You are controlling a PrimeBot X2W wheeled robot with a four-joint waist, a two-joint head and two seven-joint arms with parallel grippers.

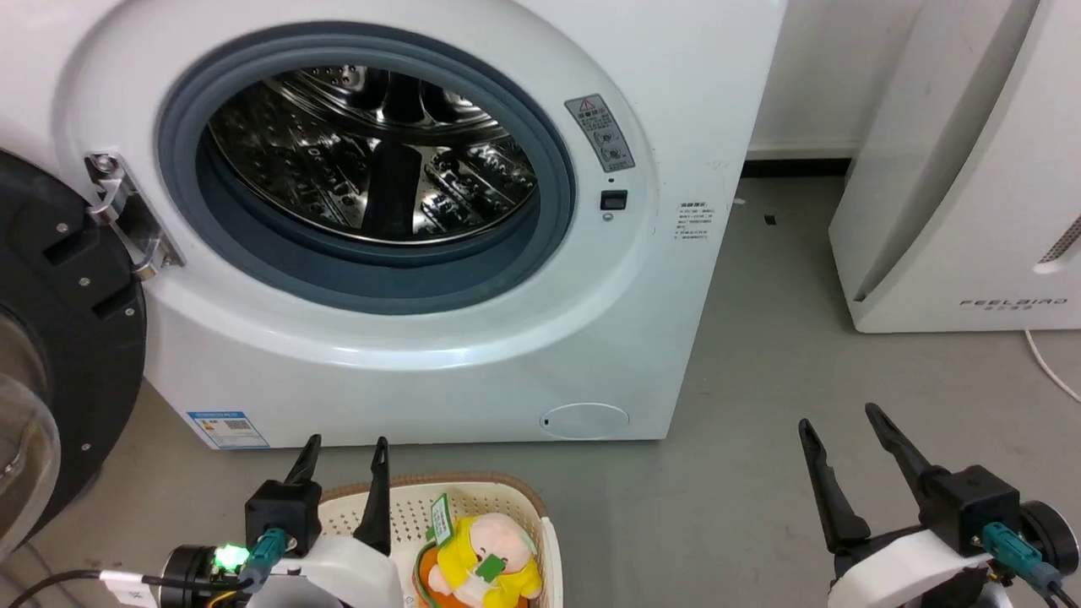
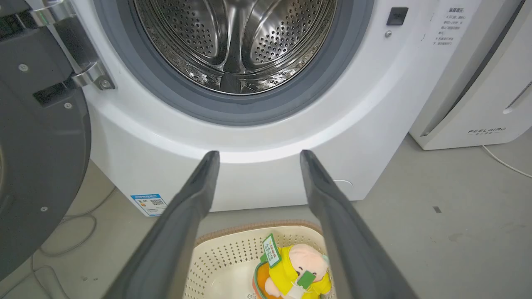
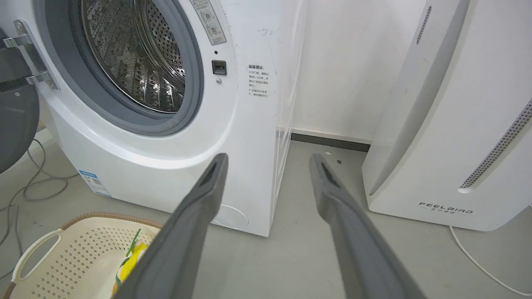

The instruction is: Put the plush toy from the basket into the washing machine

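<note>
Spread-fingered left hand point(image 2: 258, 153) above the basket point(image 2: 224, 257) with the plush toy point(image 2: 297, 270) inside, washing machine point(image 2: 166, 145) beyond

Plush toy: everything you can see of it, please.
The plush toy is a small soft doll: pale pink round head, yellow top, orange base with green trim, two green paper tags. It lies slumped in the right half of the basket, near the wall. The open left gripper is beside it, not touching.

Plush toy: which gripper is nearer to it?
Left. The left gripper is open by the basket, just left of the plush toy; the right gripper is open over bare floor, far to its right.
</note>
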